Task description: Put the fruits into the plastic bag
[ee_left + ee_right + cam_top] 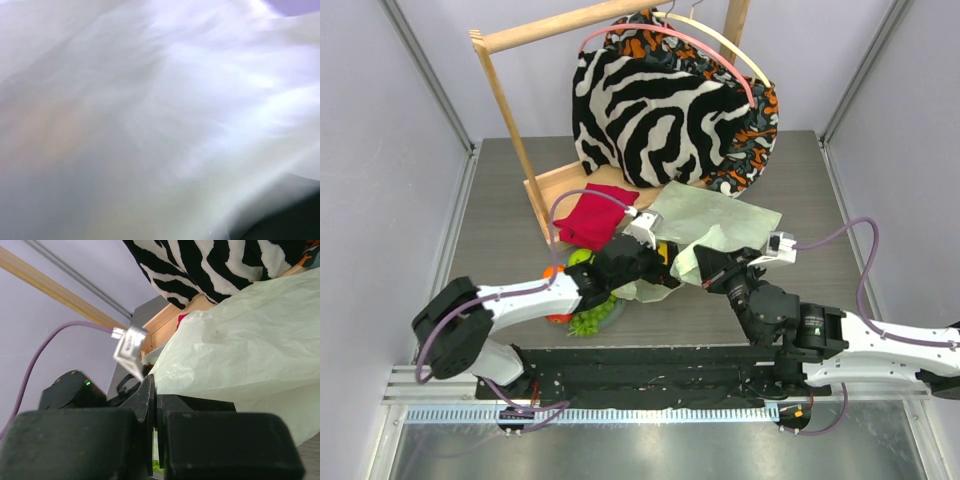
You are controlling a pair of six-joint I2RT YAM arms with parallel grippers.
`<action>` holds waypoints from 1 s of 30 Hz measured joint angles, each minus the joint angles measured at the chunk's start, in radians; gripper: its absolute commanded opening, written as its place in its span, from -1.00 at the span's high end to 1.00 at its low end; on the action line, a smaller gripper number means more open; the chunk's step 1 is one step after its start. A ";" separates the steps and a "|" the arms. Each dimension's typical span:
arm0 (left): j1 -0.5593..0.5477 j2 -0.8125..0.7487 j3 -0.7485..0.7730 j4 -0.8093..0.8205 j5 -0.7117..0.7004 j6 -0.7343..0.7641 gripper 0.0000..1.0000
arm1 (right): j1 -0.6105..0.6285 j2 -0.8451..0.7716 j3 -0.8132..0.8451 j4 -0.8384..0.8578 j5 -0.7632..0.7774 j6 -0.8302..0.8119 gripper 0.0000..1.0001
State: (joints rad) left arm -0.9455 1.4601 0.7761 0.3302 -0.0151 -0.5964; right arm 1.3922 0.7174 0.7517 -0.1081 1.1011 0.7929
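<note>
Top external: right gripper [713,265] pinched closed on plastic bag [720,215] edge, flap lifted. Left gripper [658,262] buried in bag mouth, wide open. Fruits [588,318] piled just beside bag, outside it.

The left wrist view is mostly blurred pale film of the plastic bag [160,120], with one dark finger showing at the bottom right corner. From above, the left gripper [662,258] has its tip buried under the bag's raised fold, with its jaws wide open. Behind that gripper, the arm covers most of the fruits [588,317]. The right gripper [154,401] pinches film.
</note>
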 measured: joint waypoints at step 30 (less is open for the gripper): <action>-0.002 -0.328 -0.013 -0.325 0.403 0.104 -0.99 | 0.000 -0.025 -0.011 -0.047 0.052 0.019 0.98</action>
State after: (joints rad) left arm -0.9478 1.1320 0.7635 0.0048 0.3882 -0.4927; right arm 1.3922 0.6922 0.7410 -0.1555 1.1530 0.8116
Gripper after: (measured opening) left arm 0.996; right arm 0.028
